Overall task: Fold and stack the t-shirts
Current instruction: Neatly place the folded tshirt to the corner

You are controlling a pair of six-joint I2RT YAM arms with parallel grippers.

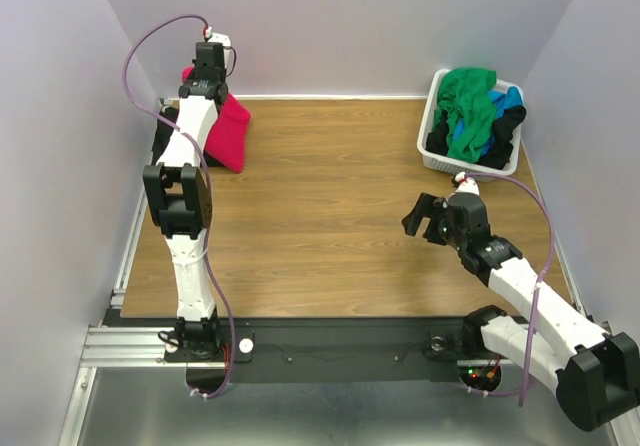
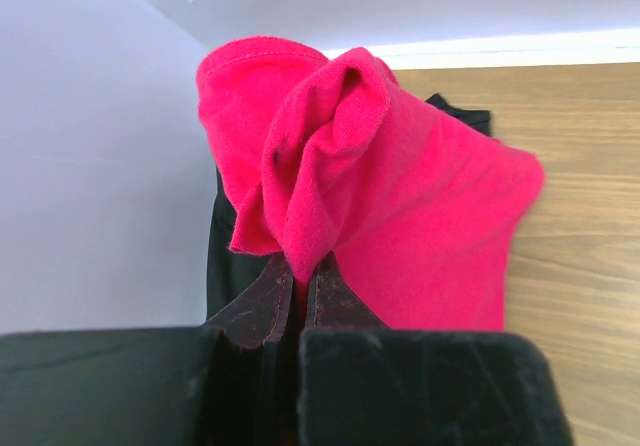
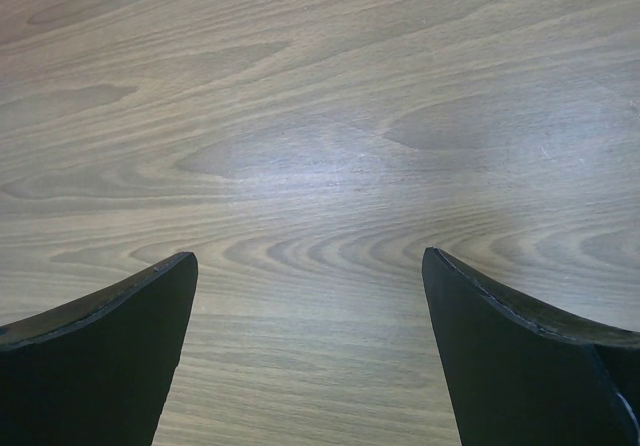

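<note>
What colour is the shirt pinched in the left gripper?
Bright pinkish-red t-shirt; clearest in left wrist view.

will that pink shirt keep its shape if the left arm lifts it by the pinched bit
Likely floppy: the pinkish-red t-shirt bunches and droops where the left jaws pinch it. Probably light, being thin cloth. Lifting may drag the black shirt beneath.

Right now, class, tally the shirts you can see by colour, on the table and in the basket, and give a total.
Red shirt: 1
Green shirt: 1
Blue shirt: 1
Black shirts: 2, one in the basket, one under the red
Total: 5
</note>
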